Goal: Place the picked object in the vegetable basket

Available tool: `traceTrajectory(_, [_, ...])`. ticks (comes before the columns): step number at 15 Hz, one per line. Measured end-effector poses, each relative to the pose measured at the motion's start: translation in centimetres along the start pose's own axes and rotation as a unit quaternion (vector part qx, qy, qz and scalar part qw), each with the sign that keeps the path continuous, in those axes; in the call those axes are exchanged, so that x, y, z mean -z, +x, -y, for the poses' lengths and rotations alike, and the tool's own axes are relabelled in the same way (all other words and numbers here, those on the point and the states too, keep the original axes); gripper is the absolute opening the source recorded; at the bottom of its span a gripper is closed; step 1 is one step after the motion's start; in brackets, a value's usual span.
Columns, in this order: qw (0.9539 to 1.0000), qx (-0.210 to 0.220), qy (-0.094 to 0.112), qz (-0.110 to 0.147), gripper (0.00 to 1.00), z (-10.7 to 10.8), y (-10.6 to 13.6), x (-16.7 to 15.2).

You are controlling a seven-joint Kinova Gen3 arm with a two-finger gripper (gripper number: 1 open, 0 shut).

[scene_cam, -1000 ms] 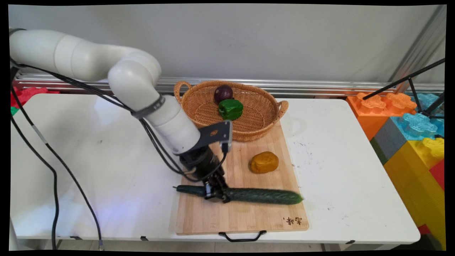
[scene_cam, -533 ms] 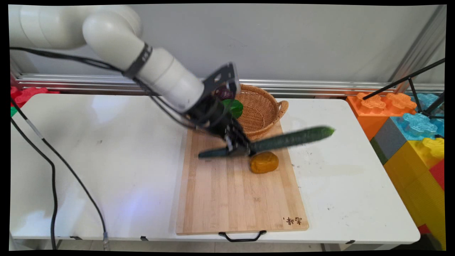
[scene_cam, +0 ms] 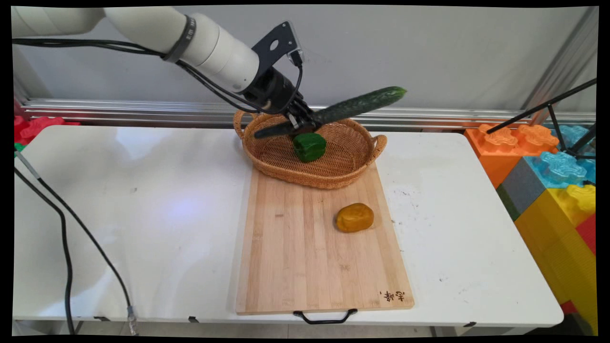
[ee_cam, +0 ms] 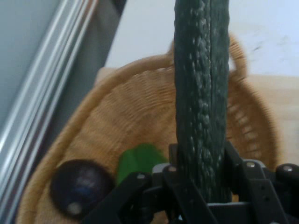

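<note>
Black pincer [scene_cam: 301, 121]: clamped near one end of the cucumber [scene_cam: 333, 112], held tilted above the basket [scene_cam: 350, 162].
Slip risk: long free end could twist or drop.
Below: green pepper [scene_cam: 309, 146], purple onion [ee_cam: 80, 187].
Board [scene_cam: 295, 257]: yellow-orange potato [scene_cam: 354, 217].

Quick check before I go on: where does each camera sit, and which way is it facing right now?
Main view: fixed above the table's near side, looking down across it to the wall; shows the arm and gripper holding the cucumber over the basket.
Hand view: on the hand, looking along the gripper down into the basket; shows its black linkage and fingers.
Shared: cucumber, basket, green pepper.
</note>
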Motion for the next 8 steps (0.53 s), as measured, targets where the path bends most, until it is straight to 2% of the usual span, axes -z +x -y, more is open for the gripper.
traceTrajectory(3, [0.9993,-0.016,0.017,0.029,0.0,1.8,-0.9,-1.6])
traceTrajectory(8, [0.9954,-0.046,0.027,0.079,0.0,4.5,-3.2,-5.8])
